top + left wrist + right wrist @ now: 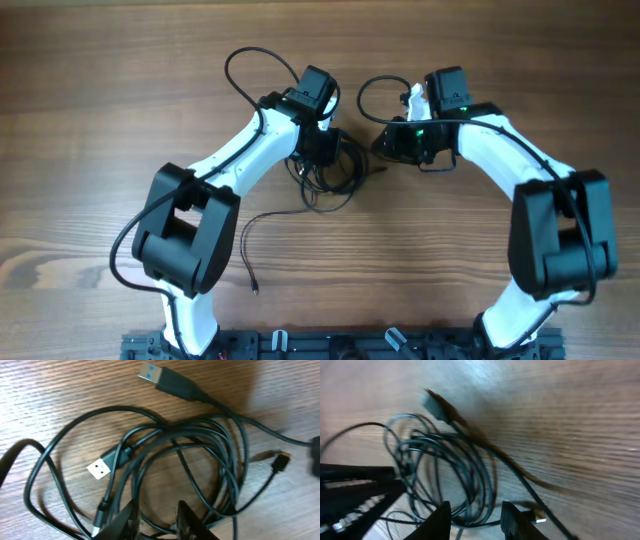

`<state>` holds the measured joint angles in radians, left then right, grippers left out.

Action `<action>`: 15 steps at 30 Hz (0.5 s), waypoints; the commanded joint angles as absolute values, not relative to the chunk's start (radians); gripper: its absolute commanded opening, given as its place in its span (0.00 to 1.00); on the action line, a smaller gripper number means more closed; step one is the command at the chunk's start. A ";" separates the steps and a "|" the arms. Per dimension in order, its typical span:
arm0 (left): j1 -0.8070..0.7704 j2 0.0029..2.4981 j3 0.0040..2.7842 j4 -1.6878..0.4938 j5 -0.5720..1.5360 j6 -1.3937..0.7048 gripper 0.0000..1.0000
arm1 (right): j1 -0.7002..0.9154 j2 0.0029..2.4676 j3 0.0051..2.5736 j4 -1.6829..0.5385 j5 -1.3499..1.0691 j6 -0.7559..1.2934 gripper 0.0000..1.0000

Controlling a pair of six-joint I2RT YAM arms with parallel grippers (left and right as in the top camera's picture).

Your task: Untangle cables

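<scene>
The cables (pixel 330 180) lie in a black tangled coil on the wooden table, just below my left gripper (pixel 322 158). In the left wrist view the coil (pixel 200 445) shows a blue-tongued USB plug (pixel 155 374), a white-tipped plug (pixel 98 469) and a small plug (pixel 281 462). My left gripper (pixel 155 510) is open, its fingers down among the strands. My right gripper (pixel 388 145) is to the right of the coil. In the right wrist view it (pixel 475 510) is open, with strands of the coil (pixel 465 465) between and beyond its fingers, and a small plug (pixel 538 517) by its right finger.
One loose thin cable (pixel 246 245) end trails out of the coil onto the table, below and left of it, near the left arm's base (pixel 185 235). Thicker arm wires loop above each wrist (pixel 245 60) (pixel 368 95). The table's front edge holds a black rail (pixel 330 345).
</scene>
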<state>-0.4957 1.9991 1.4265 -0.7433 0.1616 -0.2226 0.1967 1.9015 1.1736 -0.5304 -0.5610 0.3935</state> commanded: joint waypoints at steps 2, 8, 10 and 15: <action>-0.493 2.022 1.424 -0.733 0.125 -0.218 0.28 | 0.227 2.008 1.184 -0.544 -0.601 0.443 0.32; -0.493 2.056 1.424 -0.722 0.123 -0.218 0.29 | 0.275 2.012 1.180 -0.648 -0.600 0.445 0.31; -0.493 2.056 1.424 -0.710 0.113 -0.218 0.29 | 0.278 2.012 1.179 -0.653 -0.600 0.444 0.31; -0.487 2.044 1.426 -0.731 0.098 -0.217 0.04 | 0.257 1.990 1.196 -0.651 -0.606 0.314 0.10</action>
<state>-0.4957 2.0426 1.4265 -0.7185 0.1238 -0.2222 0.2741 1.9926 1.1736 -0.6476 -0.6033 0.4252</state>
